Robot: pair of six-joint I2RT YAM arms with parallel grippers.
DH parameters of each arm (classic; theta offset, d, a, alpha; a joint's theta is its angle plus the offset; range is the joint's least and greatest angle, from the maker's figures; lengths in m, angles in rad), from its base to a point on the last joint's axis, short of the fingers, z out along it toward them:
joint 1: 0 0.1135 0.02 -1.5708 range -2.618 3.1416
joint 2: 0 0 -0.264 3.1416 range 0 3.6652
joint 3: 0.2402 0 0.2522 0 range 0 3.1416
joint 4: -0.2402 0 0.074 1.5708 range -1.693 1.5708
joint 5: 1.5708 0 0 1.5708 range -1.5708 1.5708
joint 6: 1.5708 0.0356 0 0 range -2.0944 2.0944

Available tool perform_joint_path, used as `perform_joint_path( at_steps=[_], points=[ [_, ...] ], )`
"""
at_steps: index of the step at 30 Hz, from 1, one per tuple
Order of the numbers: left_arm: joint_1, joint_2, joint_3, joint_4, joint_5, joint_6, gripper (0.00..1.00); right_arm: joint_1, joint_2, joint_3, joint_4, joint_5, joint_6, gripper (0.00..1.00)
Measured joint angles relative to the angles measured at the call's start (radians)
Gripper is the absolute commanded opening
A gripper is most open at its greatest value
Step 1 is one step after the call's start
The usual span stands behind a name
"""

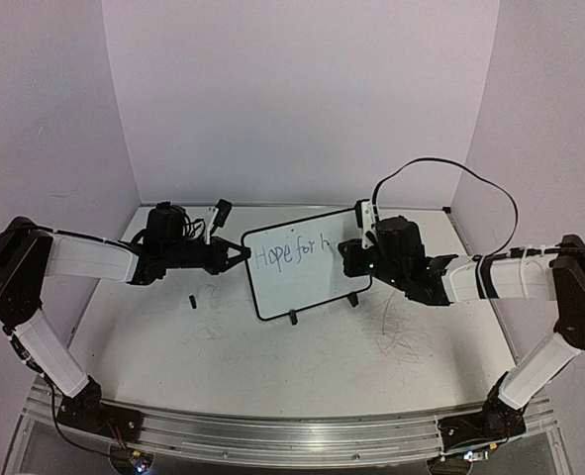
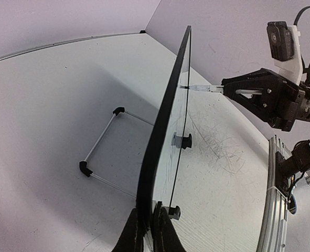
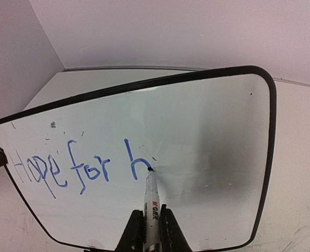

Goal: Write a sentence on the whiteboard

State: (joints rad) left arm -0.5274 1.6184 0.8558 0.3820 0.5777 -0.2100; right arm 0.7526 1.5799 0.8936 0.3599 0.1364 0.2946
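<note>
White board (image 1: 312,289) with a thin black frame, blue writing (image 3: 76,169) across it (paler at the H). Marker (image 3: 152,207) silvery, red lettering on the barrel. White table (image 1: 223,381), grey scribbles (image 1: 399,332) toward its right edge.

Soft, even light from above, faintly violet, fills all three views. Shadows on the counter (image 1: 272,366) are pale and diffuse; in the left wrist view a broad one spreads left of the whiteboard (image 2: 168,121). A grey shadow dims the board's face right of the marker (image 3: 151,199). Both wrist views bow straight edges; the top view is slightly soft.
</note>
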Motion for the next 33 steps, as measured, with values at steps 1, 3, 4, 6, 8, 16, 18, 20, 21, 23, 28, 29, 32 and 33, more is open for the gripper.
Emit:
perform_joint_path(
  at_steps=[1,3,4,6,8,16,18,20,21,23,28,29,32,33],
  points=[
    [0.000,0.000,0.000,0.000,0.000,0.000,0.00,0.000,0.000,0.000,0.000,0.000,0.001,0.00],
    [0.000,0.000,0.000,0.000,0.000,0.000,0.00,0.001,0.000,0.000,0.000,0.000,0.003,0.00],
    [0.000,0.000,0.000,0.000,0.000,0.000,0.00,0.002,0.000,0.000,0.000,0.000,0.006,0.00],
    [0.000,0.000,0.000,0.000,0.000,0.000,0.00,0.007,0.000,0.000,0.000,0.000,0.009,0.00],
    [0.000,0.000,0.000,0.000,0.000,0.000,0.00,0.012,0.000,0.000,-0.001,-0.001,0.012,0.00],
    [0.000,-0.002,0.000,0.000,0.004,0.001,0.00,0.026,0.001,0.000,-0.004,-0.003,0.022,0.00],
    [0.000,-0.002,0.000,0.000,0.004,0.001,0.00,0.029,0.001,0.000,-0.005,-0.003,0.022,0.00],
    [0.000,-0.002,0.000,0.000,0.004,0.001,0.00,0.030,0.002,0.000,-0.006,-0.003,0.022,0.00],
    [0.000,-0.002,0.000,0.000,0.004,0.001,0.00,0.030,0.002,0.000,-0.006,-0.003,0.022,0.00],
    [0.000,-0.002,0.000,0.000,0.004,0.001,0.00,0.030,0.002,0.000,-0.008,-0.003,0.022,0.00],
    [0.000,-0.002,0.000,0.000,0.003,0.001,0.00,0.029,-0.017,-0.024,-0.008,-0.002,0.022,0.00],
    [0.000,-0.002,0.000,0.000,0.003,0.001,0.00,0.026,-0.027,-0.033,-0.009,-0.002,0.022,0.00],
    [0.000,-0.002,0.000,0.000,0.003,0.002,0.00,0.012,-0.053,-0.049,-0.010,-0.005,0.022,0.00],
    [0.000,-0.002,0.000,0.000,0.003,0.002,0.00,0.006,-0.055,-0.049,-0.006,-0.007,0.022,0.00]
  ],
)
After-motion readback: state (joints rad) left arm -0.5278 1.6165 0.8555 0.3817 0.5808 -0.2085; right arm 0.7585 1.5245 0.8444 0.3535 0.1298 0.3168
